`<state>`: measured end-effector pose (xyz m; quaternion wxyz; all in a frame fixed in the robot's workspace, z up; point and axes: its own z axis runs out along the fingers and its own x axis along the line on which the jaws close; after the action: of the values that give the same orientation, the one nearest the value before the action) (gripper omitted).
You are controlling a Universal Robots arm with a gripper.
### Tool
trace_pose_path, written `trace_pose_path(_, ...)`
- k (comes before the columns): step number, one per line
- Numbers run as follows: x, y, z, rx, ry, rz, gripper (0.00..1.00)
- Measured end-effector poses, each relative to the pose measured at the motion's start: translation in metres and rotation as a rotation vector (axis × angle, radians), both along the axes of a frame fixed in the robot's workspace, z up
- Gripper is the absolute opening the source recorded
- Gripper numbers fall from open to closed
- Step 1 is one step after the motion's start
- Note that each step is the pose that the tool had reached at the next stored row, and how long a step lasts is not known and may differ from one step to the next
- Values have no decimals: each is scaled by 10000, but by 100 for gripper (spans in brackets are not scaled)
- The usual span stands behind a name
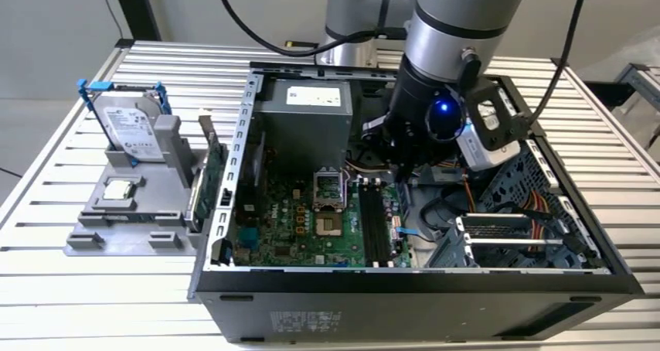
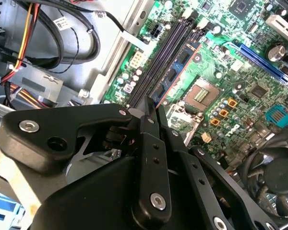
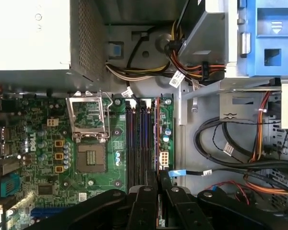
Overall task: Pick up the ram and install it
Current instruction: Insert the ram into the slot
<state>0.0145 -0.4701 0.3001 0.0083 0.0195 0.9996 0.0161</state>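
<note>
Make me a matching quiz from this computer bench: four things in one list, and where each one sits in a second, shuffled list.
Things:
1. hard drive
2. pincer
3. processor socket
4. green card

Places:
A. over the memory slots, inside the case
B. on the motherboard, beside the memory slots
C. upright in the grey holder, outside the case
D. on edge between the hard drive and the case wall

Pairs: 1-C, 2-A, 3-B, 4-D

light: bright, even; shadows: soft inside case [image 1: 413, 289]; near end effector [image 2: 151, 112] blurred
</note>
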Motion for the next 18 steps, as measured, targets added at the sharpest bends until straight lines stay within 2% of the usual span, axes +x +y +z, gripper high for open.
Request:
trace_pose_path(4, 0, 0, -35, 0, 0, 2, 0)
trace_pose_path(13, 2, 0, -61, 1, 0, 2, 0)
trace_pose_path(18, 3, 0, -111, -2, 0, 2, 0)
